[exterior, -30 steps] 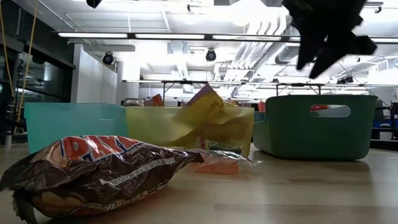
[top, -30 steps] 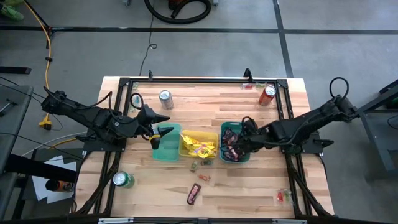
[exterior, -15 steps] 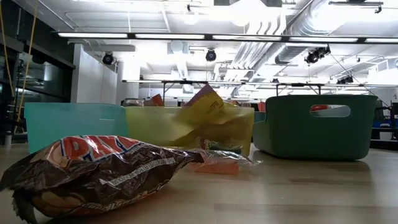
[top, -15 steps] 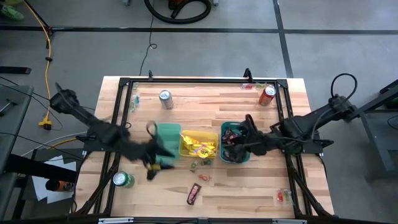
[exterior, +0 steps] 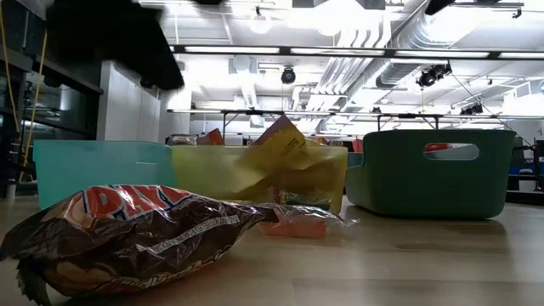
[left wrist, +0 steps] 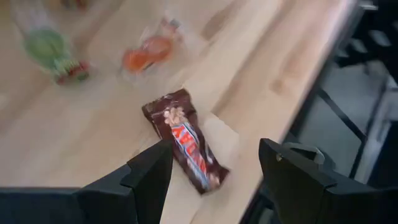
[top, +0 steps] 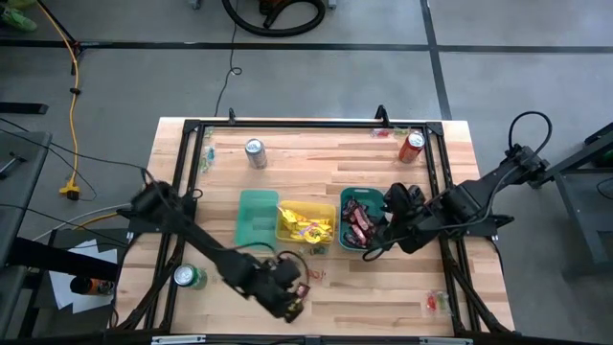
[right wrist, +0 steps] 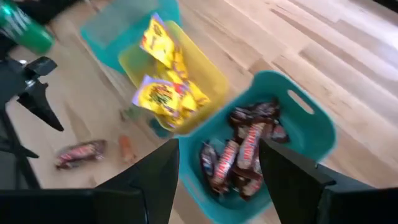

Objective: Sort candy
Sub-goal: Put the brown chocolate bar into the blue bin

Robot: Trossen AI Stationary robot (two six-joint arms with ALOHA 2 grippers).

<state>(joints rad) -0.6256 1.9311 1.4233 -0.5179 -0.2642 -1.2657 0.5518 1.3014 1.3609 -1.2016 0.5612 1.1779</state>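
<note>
Left gripper sits low at the table's near edge, fingers apart, directly over a brown-and-red candy bar lying flat on the wood, not touching it. Right gripper hovers by the green bin, fingers apart, holding nothing. Green bin contains several dark bars; the yellow bin beside it holds yellow packets; the teal bin stands next in line. Small orange sweet and green sweet lie loose beyond the bar.
</note>
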